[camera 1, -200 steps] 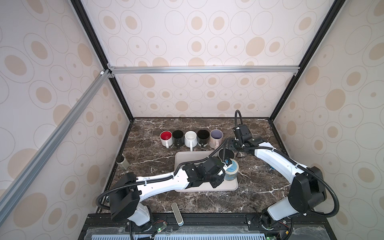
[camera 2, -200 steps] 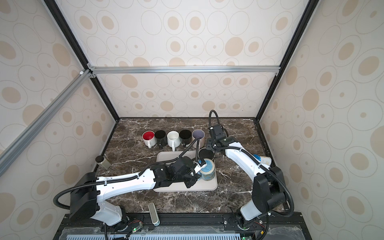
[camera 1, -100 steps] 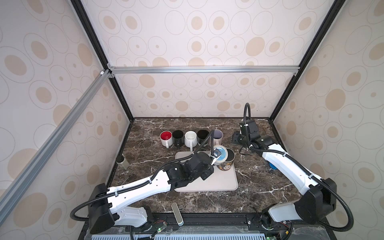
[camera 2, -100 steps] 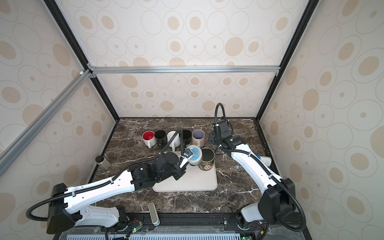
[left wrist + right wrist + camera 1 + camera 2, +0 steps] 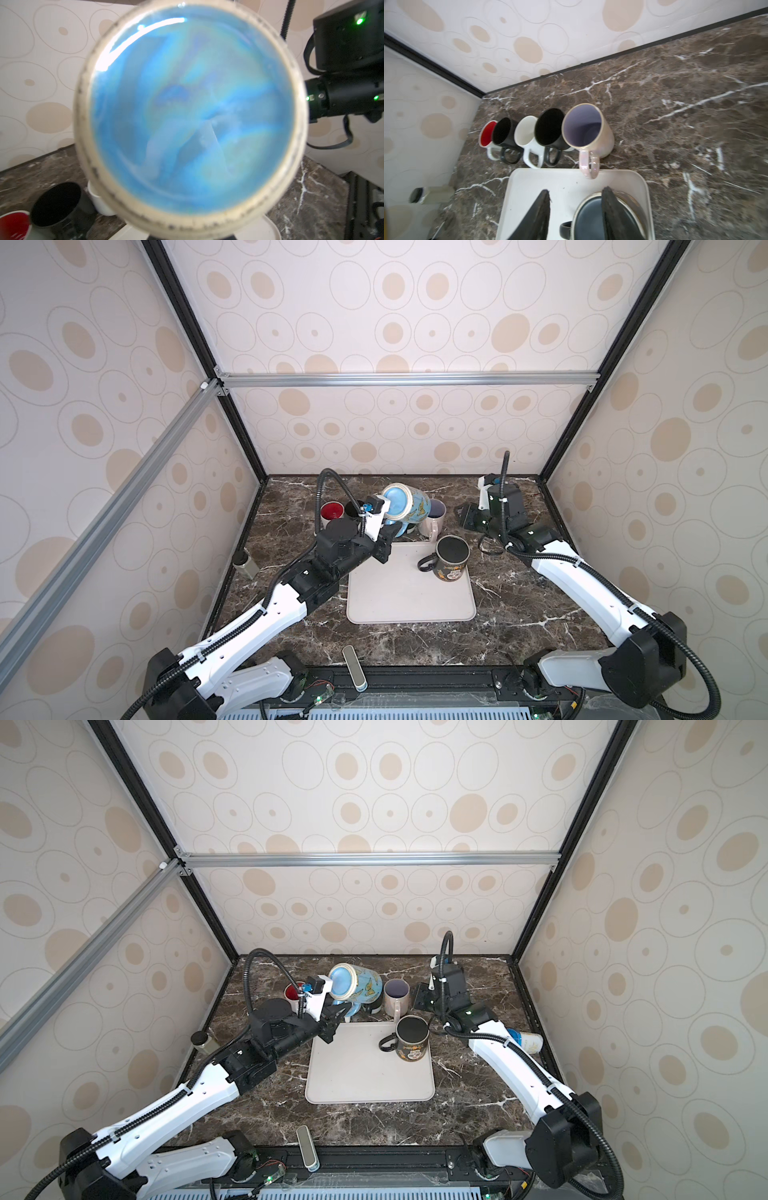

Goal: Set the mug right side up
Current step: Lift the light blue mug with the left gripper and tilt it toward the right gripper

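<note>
1. nearest me, a grey bar (image 5: 352,664) lies at the front edge of the marble table (image 5: 519,614).
2. behind it a beige tray (image 5: 411,601) sits flat on the table.
3. at the tray's far right corner a dark mug (image 5: 451,562) stands upright, mouth up, with its handle pointing left.
4. the left claw (image 5: 340,1010) is clamped on the handle of the blue butterfly mug (image 5: 409,504) and holds it in the air above the tray's far edge. the mug is tipped on its side, and its blue underside faces back toward the arm.
5. the right claw (image 5: 467,516) hovers near the dark mug on its far side. its fingers are spread apart with nothing between them.
6. farthest back, by the wall, five upright mugs stand in a tight row with their handles toward the tray: a red-lined mug (image 5: 488,133), a black mug (image 5: 503,131), a white mug (image 5: 526,133), a second black mug (image 5: 550,126) and a lilac-lined mug (image 5: 583,124).
</note>
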Controlling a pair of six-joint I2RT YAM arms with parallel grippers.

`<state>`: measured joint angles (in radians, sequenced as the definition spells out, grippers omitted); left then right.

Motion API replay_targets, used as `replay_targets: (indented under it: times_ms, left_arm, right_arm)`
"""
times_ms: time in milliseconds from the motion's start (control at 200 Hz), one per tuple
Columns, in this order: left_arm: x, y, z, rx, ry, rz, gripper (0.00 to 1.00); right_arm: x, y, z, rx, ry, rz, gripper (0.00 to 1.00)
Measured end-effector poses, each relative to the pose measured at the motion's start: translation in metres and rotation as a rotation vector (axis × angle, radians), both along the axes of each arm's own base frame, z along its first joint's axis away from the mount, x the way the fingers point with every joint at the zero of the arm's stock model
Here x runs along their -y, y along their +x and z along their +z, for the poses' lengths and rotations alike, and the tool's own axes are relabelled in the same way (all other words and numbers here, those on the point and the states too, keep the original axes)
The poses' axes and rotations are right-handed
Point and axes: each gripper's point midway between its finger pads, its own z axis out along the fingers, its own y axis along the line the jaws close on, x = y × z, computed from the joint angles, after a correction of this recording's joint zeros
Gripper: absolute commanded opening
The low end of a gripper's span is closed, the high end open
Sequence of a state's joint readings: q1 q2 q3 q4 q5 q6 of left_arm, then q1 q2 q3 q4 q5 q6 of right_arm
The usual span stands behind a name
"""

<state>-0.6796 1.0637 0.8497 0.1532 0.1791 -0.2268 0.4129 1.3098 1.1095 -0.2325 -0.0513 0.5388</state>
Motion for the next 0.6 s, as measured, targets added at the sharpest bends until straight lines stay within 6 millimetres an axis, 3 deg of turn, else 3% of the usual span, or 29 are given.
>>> replay_targets:
  times_ms: [230,415,600]
  left_arm:
    - [-0.022,0.008,0.014,-0.055,-0.318,-0.072,0.0]
    - [-0.045,0.014,0.046,-0.041,-0.579,-0.148,0.0]
    - [-0.05,0.018,0.062,-0.058,-0.758,-0.258,0.0]
  right_arm:
    - [-0.045,-0.013,-0.007,0.023,0.246,0.203,0.4]
    - [-0.079,-0.02,0.023,0.089,0.454,0.375,0.38]
    - [-0.103,-0.029,0.032,0.105,0.624,0.507,0.5]
